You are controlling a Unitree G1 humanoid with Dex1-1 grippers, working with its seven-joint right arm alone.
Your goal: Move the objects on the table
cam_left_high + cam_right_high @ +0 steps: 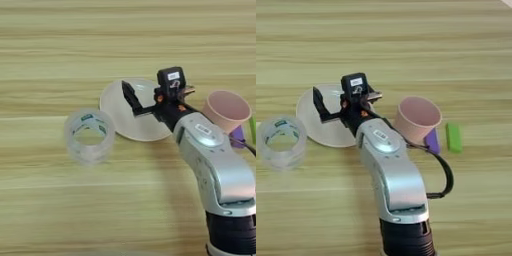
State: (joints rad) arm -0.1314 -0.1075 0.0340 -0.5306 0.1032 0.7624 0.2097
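Under your right gripper (150, 95) lies the table (125, 40), and below its wide-open, empty jaws rests the pale plate (117, 112). The tape roll (90, 135) stands left of the jaws. The pink cup (417, 120), then the green block (454, 137), sit to their right.

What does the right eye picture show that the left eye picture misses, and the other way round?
Only the right eye view shows the whole bright-green block beside the pink cup; the left eye view cuts it at its edge. Only the left eye view shows table to the left of the tape roll. Both show the tape roll, the pale plate, the cup and the silver arm with its tool over the plate.
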